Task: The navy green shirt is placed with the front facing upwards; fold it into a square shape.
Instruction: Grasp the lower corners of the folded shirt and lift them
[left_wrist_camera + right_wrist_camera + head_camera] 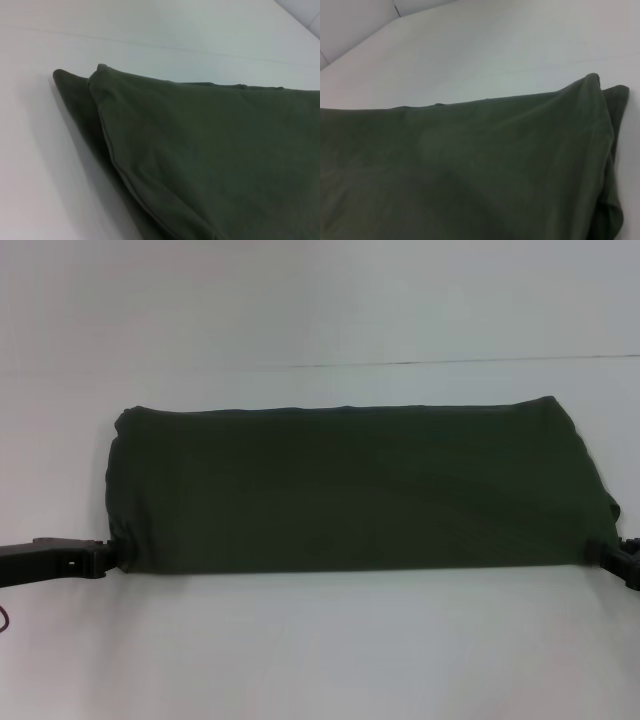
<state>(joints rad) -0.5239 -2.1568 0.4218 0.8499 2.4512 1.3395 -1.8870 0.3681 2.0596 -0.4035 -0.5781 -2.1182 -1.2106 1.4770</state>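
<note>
The navy green shirt (350, 485) lies on the white counter (320, 650) as a long band running left to right, plain green side up, no lettering showing. The left tool (108, 558) sits at the band's near left corner and the right tool (612, 552) at its near right corner; the left seems clamped on the cloth there and the right still closing, though the fingertips are hidden, so I cannot tell for sure. The wrist views show two layers stacked, the upper edge (107, 145) set slightly in from the lower.

To do this fold well, both corners should rise together and travel evenly, keeping the near edge taut so that the layers do not slide, then land with the edges matched.
</note>
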